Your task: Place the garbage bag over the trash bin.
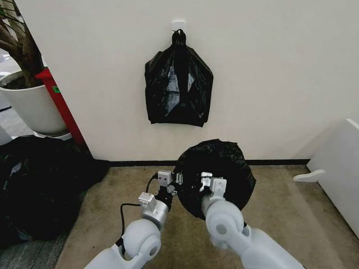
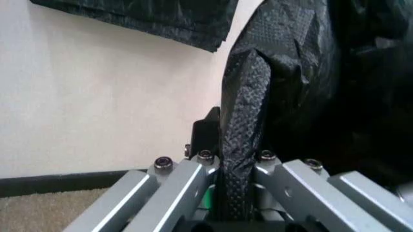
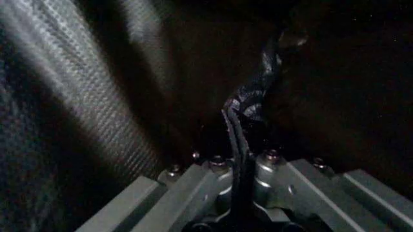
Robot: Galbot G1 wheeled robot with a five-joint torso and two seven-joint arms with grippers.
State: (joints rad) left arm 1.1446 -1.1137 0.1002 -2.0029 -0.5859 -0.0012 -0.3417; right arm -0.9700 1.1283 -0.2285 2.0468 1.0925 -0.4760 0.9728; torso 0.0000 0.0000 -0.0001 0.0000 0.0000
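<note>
The garbage bag (image 1: 219, 168), thin, black and glossy, is spread into a rounded shape above the carpet in front of the wall. My left gripper (image 1: 176, 184) is shut on the bag's left edge. A crinkled fold of the garbage bag (image 2: 245, 106) runs down between the left gripper (image 2: 232, 162) fingers. My right gripper (image 1: 205, 182) is shut on the bag near its middle. In the right wrist view the right gripper (image 3: 240, 162) pinches a thin strip of the garbage bag (image 3: 255, 96). The trash bin is hidden.
A thicker black bag bundle (image 1: 178, 84) hangs from a wall hook (image 1: 178, 24). A large dark heap of bags (image 1: 39, 190) lies on the floor at the left, behind it a white plant pot (image 1: 31, 103) and a red post (image 1: 59, 106). White furniture (image 1: 339, 168) stands at the right.
</note>
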